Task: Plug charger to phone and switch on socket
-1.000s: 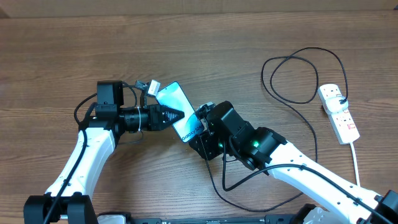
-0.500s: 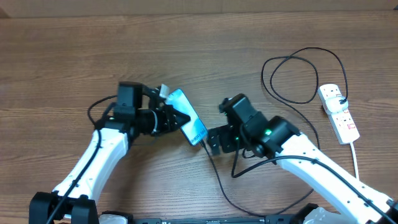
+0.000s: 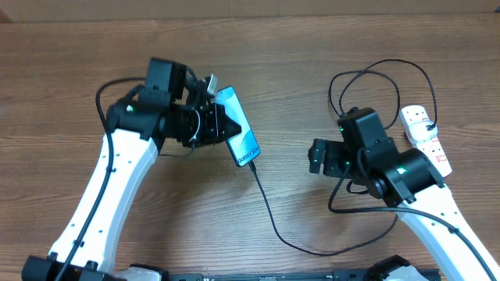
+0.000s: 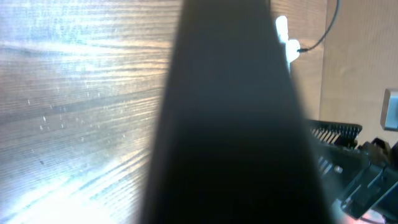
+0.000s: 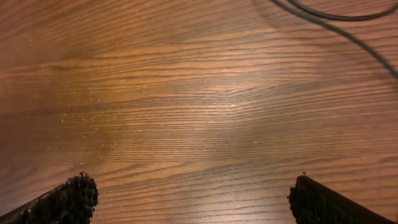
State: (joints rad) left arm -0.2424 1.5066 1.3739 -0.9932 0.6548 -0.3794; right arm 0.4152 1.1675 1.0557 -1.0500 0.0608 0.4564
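Observation:
The phone point(image 3: 242, 131) shows its light blue screen and lies tilted left of the table's centre, with my left gripper point(image 3: 225, 127) shut on its left edge. In the left wrist view the phone point(image 4: 230, 124) is a dark blur across the middle. The charger point(image 3: 269, 212), a thin black cable, meets the phone's lower end, curves along the front and loops back to the white socket point(image 3: 426, 140) at the right. My right gripper point(image 3: 316, 156) stands open over bare wood between phone and socket. Its fingertips point(image 5: 74, 198) are wide apart, holding nothing.
The table is brown wood point(image 3: 312, 47). Charger loops point(image 3: 367, 97) lie beside the socket, and a strand point(image 5: 336, 22) crosses the top right of the right wrist view. The socket's white cord point(image 3: 449, 204) runs toward the front edge. The left wrist view shows the right arm point(image 4: 364, 177) at its lower right.
My right gripper has opened, let go at the phone's lower end and drawn away to the right. The left arm has carried the phone a little right and back.

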